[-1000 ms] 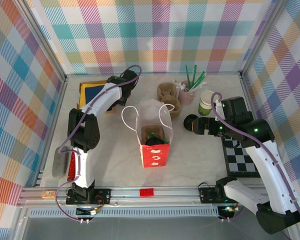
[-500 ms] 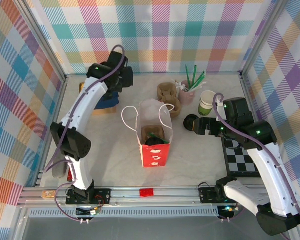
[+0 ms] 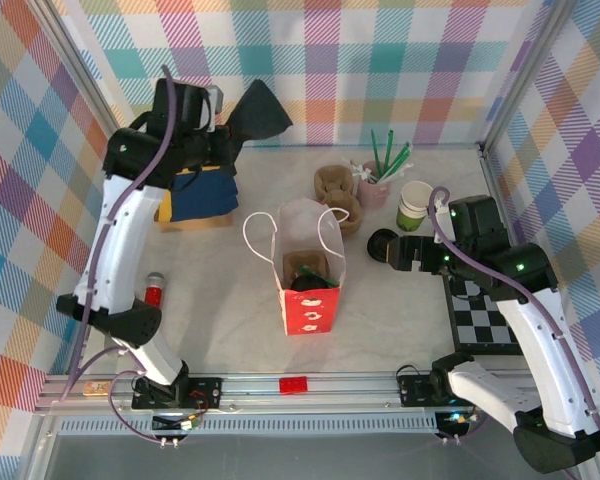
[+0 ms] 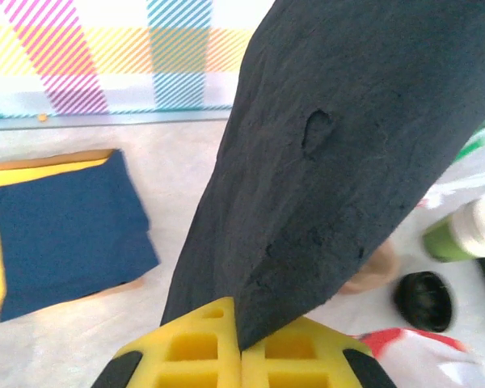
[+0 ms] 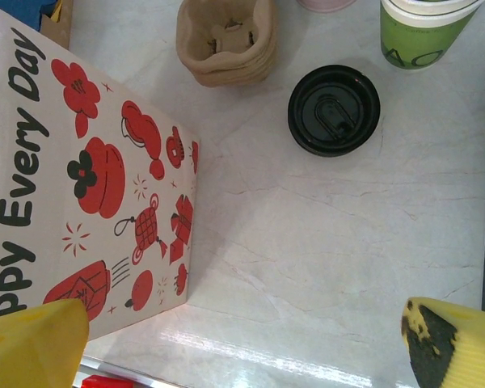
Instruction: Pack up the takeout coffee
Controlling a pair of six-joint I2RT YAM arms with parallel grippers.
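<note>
Paper bag [image 3: 308, 305] stands mid-table, takeout coffee [image 3: 315, 281] inside it; cup carriers [image 3: 335, 188] behind the bag; straw cup [image 3: 373, 190] just right of them; paper cup [image 3: 413, 208] further right, loose lid [image 3: 382, 243] before it; napkin stack [image 3: 198, 195] rear left, one napkin [image 3: 255, 110] raised above it; mat [image 3: 477, 312] right.

Left of the paper bag [image 3: 308, 275] and in front of it the desk [image 3: 220, 300] lies bare. Cardboard carriers [image 3: 337, 190] crowd close behind it; to its right, past a bare strip, sit a black lid [image 3: 380, 243] and a green cup [image 3: 413, 205].
</note>
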